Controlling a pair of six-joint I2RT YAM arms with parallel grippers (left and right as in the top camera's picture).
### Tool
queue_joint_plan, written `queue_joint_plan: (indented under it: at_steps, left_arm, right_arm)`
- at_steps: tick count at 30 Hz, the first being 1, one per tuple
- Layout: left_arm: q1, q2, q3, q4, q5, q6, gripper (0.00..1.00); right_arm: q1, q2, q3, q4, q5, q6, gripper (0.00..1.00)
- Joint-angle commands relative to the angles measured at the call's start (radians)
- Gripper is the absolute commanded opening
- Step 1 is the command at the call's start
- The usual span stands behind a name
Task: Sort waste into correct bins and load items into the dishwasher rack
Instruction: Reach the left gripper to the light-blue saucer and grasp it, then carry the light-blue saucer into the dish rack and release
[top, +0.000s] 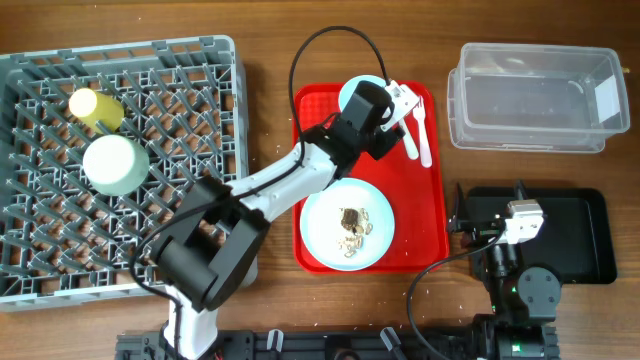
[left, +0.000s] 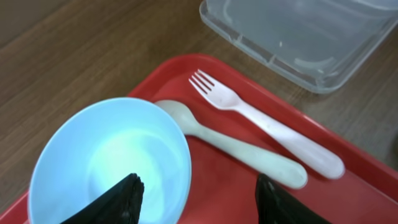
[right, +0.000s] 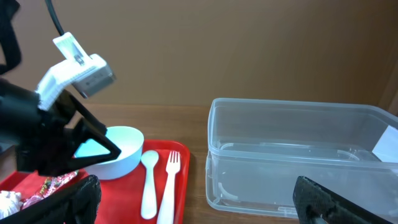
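The left tool (left: 199, 208) is closest, at the bottom of the wrist view, with its two black fingers (left: 124, 199) spread apart. One finger hangs over the inside of the pale bowl (left: 112, 155) and the other hangs outside its rim, so it looks ready to pinch the edge. The bowl sits on the red tray (left: 217, 180), with the spoon (left: 236, 146) and fork (left: 261, 118) just beside it on the right. Seen from above, the rack (top: 235, 120) at the left already holds a yellow cup (top: 95, 105) and a second bowl (top: 115, 163). The right tool (right: 199, 208) hangs wide open near the clear tub (right: 298, 155).
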Motion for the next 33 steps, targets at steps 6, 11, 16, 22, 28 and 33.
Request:
queue_joint_plan:
  at_steps: [6,11,16,22,28,33]
  left_arm:
    - [0.006,0.13,0.001,0.046,-0.013,0.023,0.47]
    - [0.006,0.126,0.001,0.061,-0.014,-0.014,0.04]
    - [0.009,-0.061,0.001,0.055,-0.013,-0.254,0.04]
    - [0.162,-0.5,0.001,-0.235,-0.013,-0.69,0.04]
    - [0.676,-0.788,0.001,-0.722,0.225,-1.051,0.04]
    - [1.346,-0.749,-0.026,-0.797,0.844,-1.023,0.04]
  right_arm:
    - [-0.001,-0.006,-0.001,0.003,0.01,-0.01,1.0]
    - [-0.001,-0.006,-0.001,0.003,0.01,-0.01,1.0]
    - [-0.001,-0.006,-0.001,0.003,0.01,-0.01,1.0]
    - [-0.001,-0.006,-0.001,0.003,0.01,-0.01,1.0]
    - [-0.001,-0.006,-0.001,0.003,0.01,-0.01,1.0]
    - [-0.001,-0.006,-0.001,0.003,0.01,-0.01,1.0]
